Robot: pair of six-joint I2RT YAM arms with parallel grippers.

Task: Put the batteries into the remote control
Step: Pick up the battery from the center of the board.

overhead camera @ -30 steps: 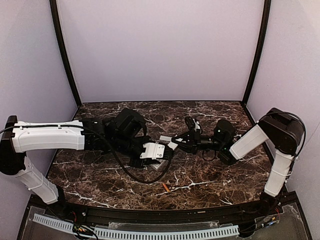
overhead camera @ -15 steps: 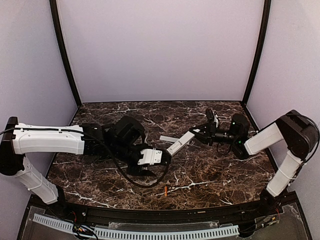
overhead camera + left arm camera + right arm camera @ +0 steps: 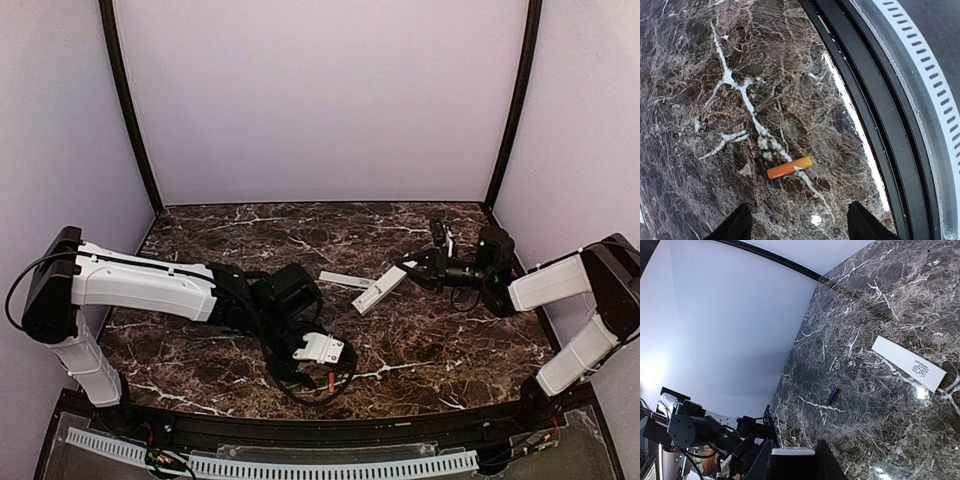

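Note:
The red-orange battery (image 3: pixel 789 167) lies on the marble near the table's front edge, also seen from the top view (image 3: pixel 331 380). My left gripper (image 3: pixel 800 231) hovers over it, open and empty, its fingertips (image 3: pixel 735 227) just short of the battery and to either side; in the top view the left gripper (image 3: pixel 324 372) is at the front centre. My right gripper (image 3: pixel 412 270) is shut on the white remote control (image 3: pixel 378 292) and holds it above the table at the right. Its end shows between the fingers in the right wrist view (image 3: pixel 792 451). The dark blue-purple battery (image 3: pixel 832 395) lies on the marble farther off.
A thin white flat strip with printed text (image 3: pixel 344 279) lies on the marble mid-table, also in the right wrist view (image 3: pixel 908 363). The black front rail (image 3: pixel 875 100) runs close beside the red-orange battery. Grey walls enclose the table.
My left arm has swung from mid-table toward the front edge, over the red-orange battery. My right arm has drawn back to the right, carrying the remote with it.

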